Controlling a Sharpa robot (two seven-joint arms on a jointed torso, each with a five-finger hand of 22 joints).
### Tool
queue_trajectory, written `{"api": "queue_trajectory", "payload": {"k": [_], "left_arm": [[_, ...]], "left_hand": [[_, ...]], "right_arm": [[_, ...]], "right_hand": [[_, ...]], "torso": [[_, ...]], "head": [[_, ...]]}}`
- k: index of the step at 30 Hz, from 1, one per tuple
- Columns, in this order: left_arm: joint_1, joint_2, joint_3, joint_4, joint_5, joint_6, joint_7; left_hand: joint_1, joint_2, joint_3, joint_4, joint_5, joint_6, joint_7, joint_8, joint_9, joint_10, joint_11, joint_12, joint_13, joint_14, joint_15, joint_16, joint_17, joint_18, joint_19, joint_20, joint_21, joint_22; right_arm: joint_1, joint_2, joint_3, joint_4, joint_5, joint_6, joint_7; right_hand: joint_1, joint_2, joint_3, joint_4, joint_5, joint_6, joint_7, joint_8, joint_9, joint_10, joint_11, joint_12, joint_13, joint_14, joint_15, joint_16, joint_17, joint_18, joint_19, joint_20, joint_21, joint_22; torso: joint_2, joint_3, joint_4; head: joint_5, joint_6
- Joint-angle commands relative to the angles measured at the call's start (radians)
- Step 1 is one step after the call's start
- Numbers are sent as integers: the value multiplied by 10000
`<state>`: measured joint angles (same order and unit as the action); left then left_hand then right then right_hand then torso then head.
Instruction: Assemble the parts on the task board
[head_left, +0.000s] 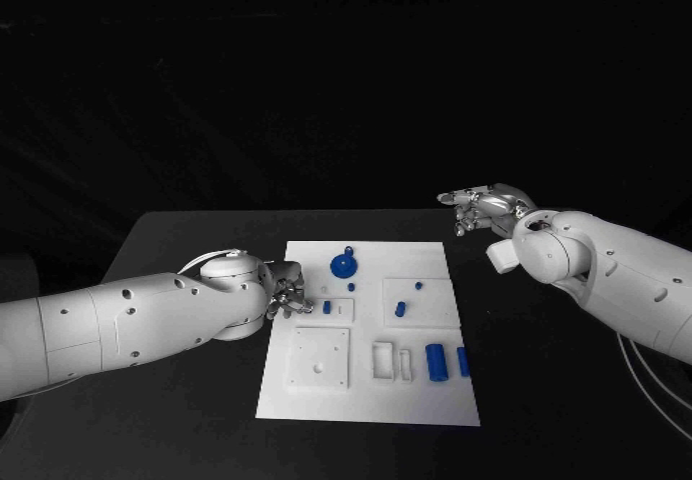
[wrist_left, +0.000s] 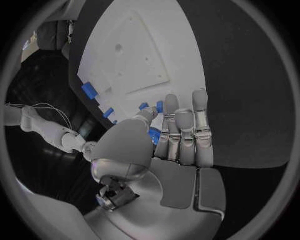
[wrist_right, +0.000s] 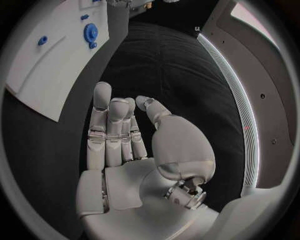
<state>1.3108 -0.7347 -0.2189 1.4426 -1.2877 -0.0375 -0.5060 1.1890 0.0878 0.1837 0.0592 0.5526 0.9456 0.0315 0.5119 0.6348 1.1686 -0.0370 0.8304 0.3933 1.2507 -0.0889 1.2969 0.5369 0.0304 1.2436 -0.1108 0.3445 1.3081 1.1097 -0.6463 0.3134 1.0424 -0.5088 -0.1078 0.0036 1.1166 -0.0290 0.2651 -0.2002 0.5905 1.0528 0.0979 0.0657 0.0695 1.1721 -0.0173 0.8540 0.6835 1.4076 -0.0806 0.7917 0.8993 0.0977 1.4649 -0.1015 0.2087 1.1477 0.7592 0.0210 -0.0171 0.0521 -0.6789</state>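
My left hand (head_left: 284, 293) was at the left edge of the task board (head_left: 433, 405), level with the board's upper middle. In the left wrist view its fingers (wrist_left: 185, 131) lay side by side and nearly straight, with the thumb folded across toward them. A small blue part (wrist_left: 154, 135) showed between thumb and fingers, but I could not tell whether it was pinched or simply lay on the board behind them.

My right hand (head_left: 488, 208) was raised beyond the board's far right corner, well apart from every part. Its fingers (wrist_right: 109, 127) were extended close together, the thumb stood off to one side, and it held nothing.

Parts on the board:
- A blue round disc (head_left: 345, 265) near the far edge, with a small peg just in front of it.
- A small blue block (head_left: 327, 307) just beside my left fingertips, in a marked square.
- Two small blue pieces (head_left: 401, 309) right of centre.
- Two blue cylinders (head_left: 436, 361) lying side by side near the front right, next to a white rectangular slot (head_left: 385, 361).
- A white square plate (head_left: 319, 357) at the front left.

Judged step: early assembly, with most parts loose and my left hand working on the small parts at the board's left centre. The next move called for opening my left hand, then closing it again on one small part before carrying it to its seat. The right hand was free to steady the board or take the cylinders.
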Motion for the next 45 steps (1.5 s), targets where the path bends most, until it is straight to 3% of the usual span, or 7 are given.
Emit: {"api": "queue_trajectory", "payload": {"k": [1, 40, 45], "left_arm": [[-26, 42, -20, -56, 28, 166, -35], [-23, 280, -21, -311, 504, 526, 34], [-23, 276, -21, -328, 601, 460, 49]], "left_hand": [[95, 0, 1459, -1432, 17, 52, -24, 25, -2, 3, -52, 14, 6, 12, -40, -40, 10, 52, 81, -13, -34, 185], [51, -36, 1412, -1318, 34, 3, -1, -51, -63, -65, -27, -34, -4, -29, -18, -124, -20, 42, 57, 8, -120, 178], [77, -61, 1264, -1142, -235, -9, 1, -157, -149, -58, -17, -83, -41, -31, -6, -149, -39, 31, 77, 24, -189, 163]], "right_arm": [[-9, 12, 8, 5, -28, 163, 82], [-14, -44, 8, -68, -13, 329, 21], [-19, -68, 8, -102, -2, 326, 24]], "right_hand": [[-113, -14, 10, 1, 50, 22, 51, -29, 1, -39, 15, 56, -13, 24, 3, -52, -3, 30, 334, 26, 43, -8], [-173, -44, -197, 143, 200, -1, 45, -30, 1, -50, 17, 43, -35, 5, 6, -73, -16, 17, 325, 29, 10, -55], [-241, -49, -252, 211, 236, -20, 47, -31, 1, -46, 22, 47, -36, 5, 8, -78, -22, 15, 332, 30, 3, -72]], "torso": [[2, 2, -3], [-5, 17, -8], [-3, 5, -4]], "head": [[15, -5], [-13, -77], [-26, -81]]}}
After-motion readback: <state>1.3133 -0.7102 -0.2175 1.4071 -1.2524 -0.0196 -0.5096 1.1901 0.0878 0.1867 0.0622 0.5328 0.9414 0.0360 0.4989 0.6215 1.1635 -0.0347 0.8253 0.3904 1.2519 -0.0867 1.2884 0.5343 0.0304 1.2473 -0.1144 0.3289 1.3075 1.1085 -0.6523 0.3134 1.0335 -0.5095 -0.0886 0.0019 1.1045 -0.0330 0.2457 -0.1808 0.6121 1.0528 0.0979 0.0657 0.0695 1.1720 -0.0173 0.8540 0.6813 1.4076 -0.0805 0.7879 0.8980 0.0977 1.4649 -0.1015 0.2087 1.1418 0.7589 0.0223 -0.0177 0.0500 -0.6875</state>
